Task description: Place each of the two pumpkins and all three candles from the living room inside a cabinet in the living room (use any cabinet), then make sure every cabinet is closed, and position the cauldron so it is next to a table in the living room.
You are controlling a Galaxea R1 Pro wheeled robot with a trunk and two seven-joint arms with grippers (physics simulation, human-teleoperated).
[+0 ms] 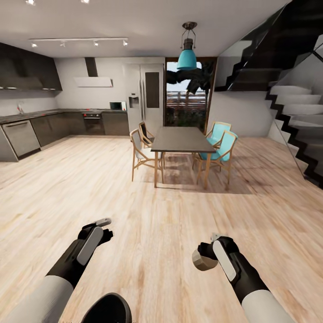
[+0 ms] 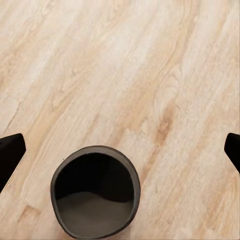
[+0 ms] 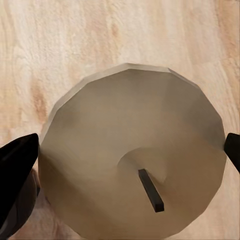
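Small round black wide-mouthed cauldron [image 1: 107, 308] nearest, low on pale plank floor [image 1: 152, 215] below left gripper [image 1: 106, 227]; that gripper's fingers spread wide, nothing between. Right gripper [image 1: 204, 259] clamped on stubby olive-tan candle [image 1: 202, 260], dark wick [image 3: 151, 190] pointing back at wrist camera, candle's axis along fingers. Kitchen cabinets visible at back left; grey dining table [image 1: 181, 139] far ahead. Judgement: candle needs carrying to cabinet elsewhere.

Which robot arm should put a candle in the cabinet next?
Probably the right. Its gripper already clamps a candle, wick showing. The left gripper is open over bare floor, beside the cauldron.
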